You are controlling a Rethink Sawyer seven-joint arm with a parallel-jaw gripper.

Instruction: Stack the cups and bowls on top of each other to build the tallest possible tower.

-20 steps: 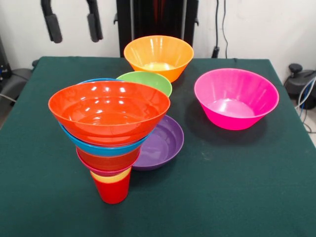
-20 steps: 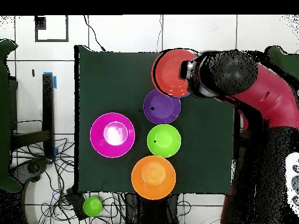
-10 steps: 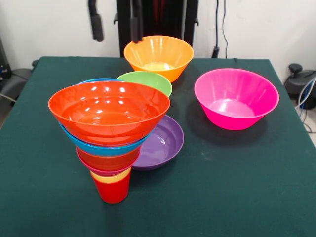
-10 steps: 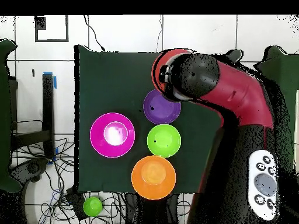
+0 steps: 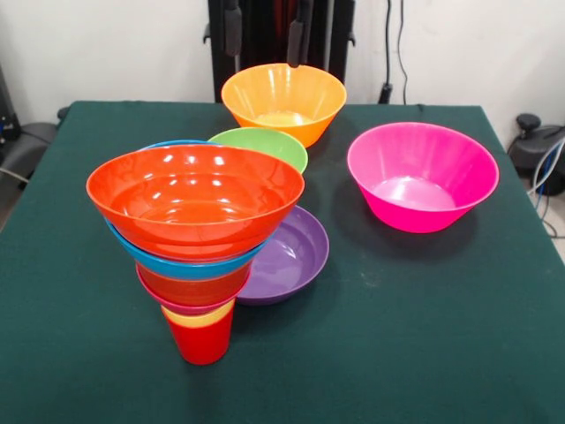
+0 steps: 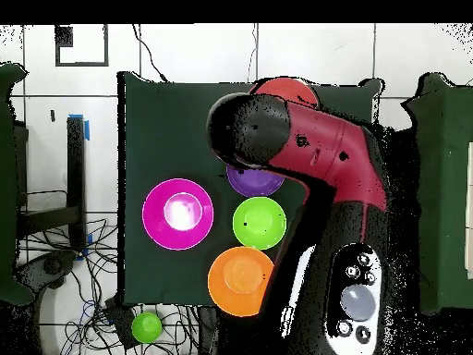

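Note:
The tower (image 5: 196, 238) stands near the table's front left: a red cup (image 5: 201, 342) at the base with a yellow cup (image 5: 199, 318) nested in it. Crimson-pink, orange and blue bowls widen upward to the orange-red bowl (image 5: 194, 199) on top. My gripper (image 5: 265, 31) hangs open and empty at the top edge, its fingers (image 5: 231, 31) spread high above the purple bowl. Green (image 5: 262, 146), purple (image 5: 291, 252) and magenta-pink (image 5: 422, 177) bowls sit loose on the table. In the overhead view the arm (image 6: 305, 157) hides most of the tower; only the orange-red bowl's rim (image 6: 286, 87) shows.
The table has a dark green cloth (image 5: 424, 336). Seen from overhead, the purple bowl (image 6: 254, 183) is half covered by the arm, while the green (image 6: 259, 223), light orange (image 6: 242, 280) and magenta-pink (image 6: 177, 214) bowls lie in full view. A small green object (image 6: 146, 326) lies off the table among cables.
The open gripper has swept rightward along the top of the front view, from beyond the tower's side to high above the purple bowl. The bowls and tower have not moved.

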